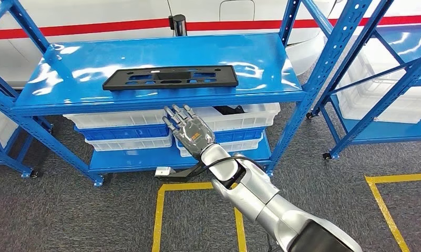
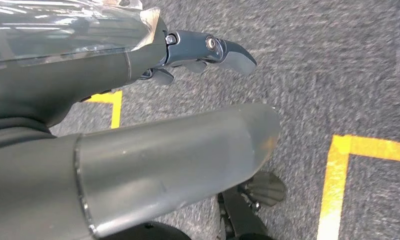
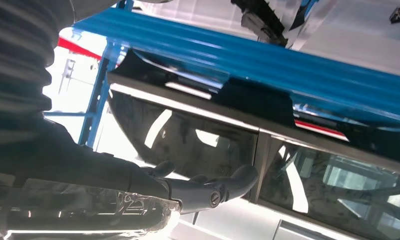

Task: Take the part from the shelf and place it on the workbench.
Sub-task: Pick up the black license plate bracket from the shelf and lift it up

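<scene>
The black part [image 1: 170,77] lies flat on the blue shelf [image 1: 66,79], near its front edge. The right hand [image 1: 188,129] is raised just below and in front of that edge, fingers spread and straight, holding nothing, apart from the part. The left hand [image 2: 207,52] hangs over grey carpet (yellow floor tape nearby), apparently with nothing in it; its fingers are mostly hidden.
</scene>
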